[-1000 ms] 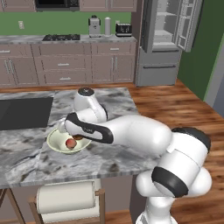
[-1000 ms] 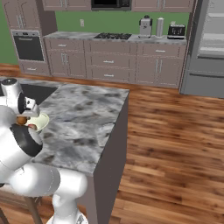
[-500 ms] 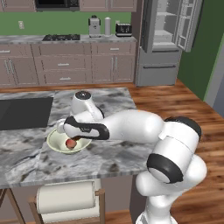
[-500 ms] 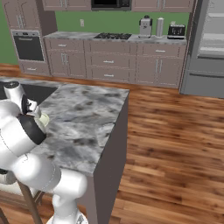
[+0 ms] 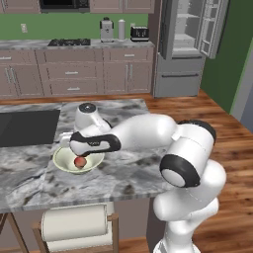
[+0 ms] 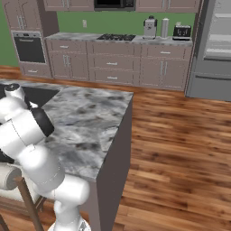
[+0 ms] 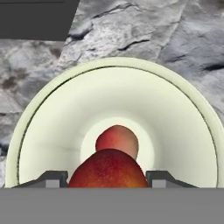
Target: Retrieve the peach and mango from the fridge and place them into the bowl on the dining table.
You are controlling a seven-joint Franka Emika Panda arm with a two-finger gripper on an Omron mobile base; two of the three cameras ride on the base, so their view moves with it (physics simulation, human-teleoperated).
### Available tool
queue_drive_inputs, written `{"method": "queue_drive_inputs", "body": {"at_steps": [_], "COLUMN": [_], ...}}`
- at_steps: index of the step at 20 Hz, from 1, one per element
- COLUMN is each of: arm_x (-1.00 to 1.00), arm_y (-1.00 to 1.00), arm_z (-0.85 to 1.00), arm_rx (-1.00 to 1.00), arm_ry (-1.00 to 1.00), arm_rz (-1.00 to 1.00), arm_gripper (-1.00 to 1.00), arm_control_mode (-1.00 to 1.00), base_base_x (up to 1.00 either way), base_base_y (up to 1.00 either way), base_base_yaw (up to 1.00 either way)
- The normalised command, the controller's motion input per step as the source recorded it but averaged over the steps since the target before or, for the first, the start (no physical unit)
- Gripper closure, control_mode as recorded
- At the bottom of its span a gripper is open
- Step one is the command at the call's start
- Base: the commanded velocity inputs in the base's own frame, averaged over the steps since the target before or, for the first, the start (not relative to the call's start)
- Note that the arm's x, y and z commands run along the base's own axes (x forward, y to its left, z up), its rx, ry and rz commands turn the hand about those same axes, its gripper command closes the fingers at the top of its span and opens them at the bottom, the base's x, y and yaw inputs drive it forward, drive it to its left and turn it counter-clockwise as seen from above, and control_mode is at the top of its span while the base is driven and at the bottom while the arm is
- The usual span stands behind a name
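Your gripper holds the mango between its fingers above the bowl on the dining table; the peach lies at the bowl's centre, at 12 o'clock from the mango.

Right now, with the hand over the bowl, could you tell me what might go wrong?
1. The mango between the hand's fingertips sits right above the peach; released here, it may land on it and roll.
2. The bowl sits near the table's front edge, so a nudge could push it towards that edge.
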Motion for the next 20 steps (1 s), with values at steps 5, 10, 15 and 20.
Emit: {"method": "queue_drive_inputs", "body": {"at_steps": [5, 10, 15, 20], "arm_x": [0.05, 0.0, 0.0, 0.0], "arm_y": [0.05, 0.0, 0.0, 0.0], "arm_z": [-0.13, -0.14, -0.06, -0.02], "arm_rx": [0.0, 0.0, 0.0, 0.0], "arm_ry": [0.0, 0.0, 0.0, 0.0], "arm_rz": [-0.07, -0.09, -0.08, -0.08], "arm_gripper": [1.0, 1.0, -1.0, -1.0], "arm_control_mode": [-1.0, -1.0, -1.0, -1.0], "base_base_x": [0.0, 0.0, 0.0, 0.0], "base_base_y": [0.0, 0.0, 0.0, 0.0], "base_base_yaw": [0.0, 0.0, 0.0, 0.0]}}
